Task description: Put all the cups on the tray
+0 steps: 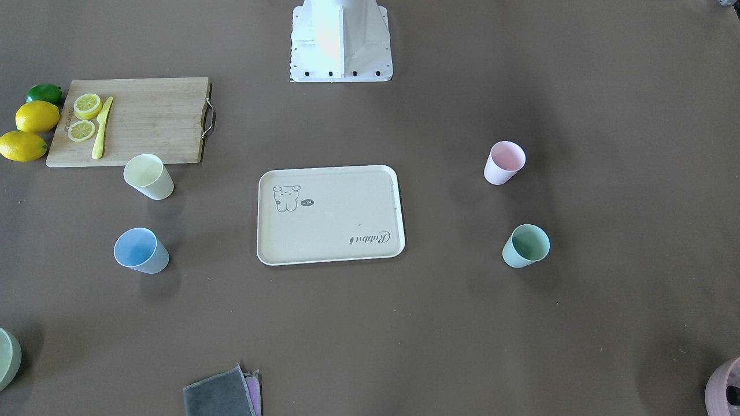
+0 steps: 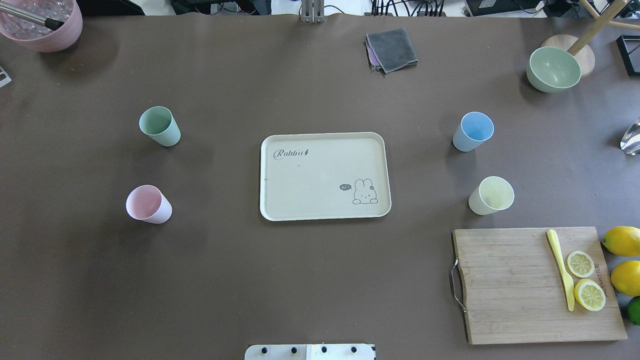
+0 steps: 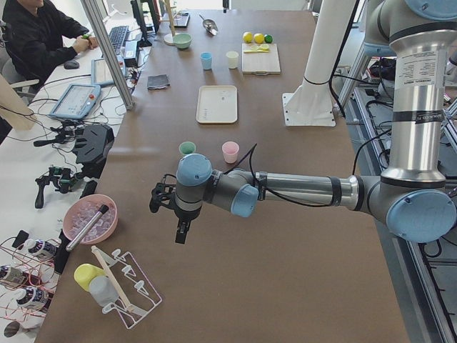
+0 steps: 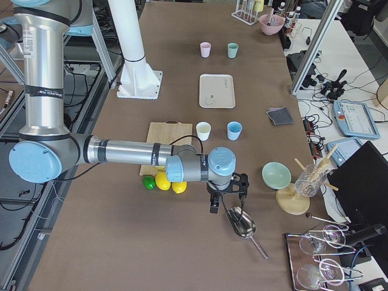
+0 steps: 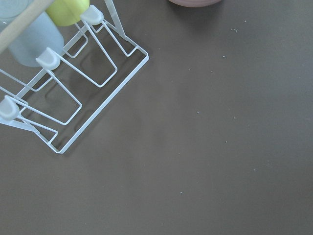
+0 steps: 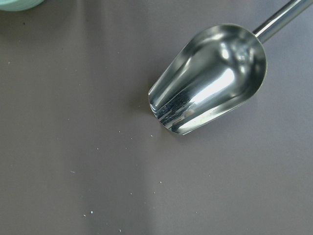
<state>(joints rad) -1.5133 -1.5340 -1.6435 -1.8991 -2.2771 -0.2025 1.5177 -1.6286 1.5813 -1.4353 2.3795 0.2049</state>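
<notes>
The beige tray (image 2: 320, 170) with "Rabbit" lettering lies at the table's middle with nothing on it; it also shows in the front-facing view (image 1: 329, 225). Four cups stand upright on the table around it. The mint green cup (image 2: 160, 126) and pink cup (image 2: 148, 204) are on its left. The blue cup (image 2: 473, 131) and pale yellow cup (image 2: 491, 195) are on its right. My left gripper (image 3: 168, 218) hangs over the table's left end, far from the cups. My right gripper (image 4: 226, 197) hangs over the right end. Both are open.
A wooden cutting board (image 2: 510, 285) with lemon slices (image 2: 580, 263) and a yellow knife (image 2: 561, 267) lies near right, lemons (image 2: 622, 240) beside it. A green bowl (image 2: 553, 69), a grey cloth (image 2: 392, 49) and a pink bowl (image 2: 42, 22) sit far. A metal scoop (image 6: 210, 93) lies under the right wrist, a wire rack (image 5: 68, 83) under the left.
</notes>
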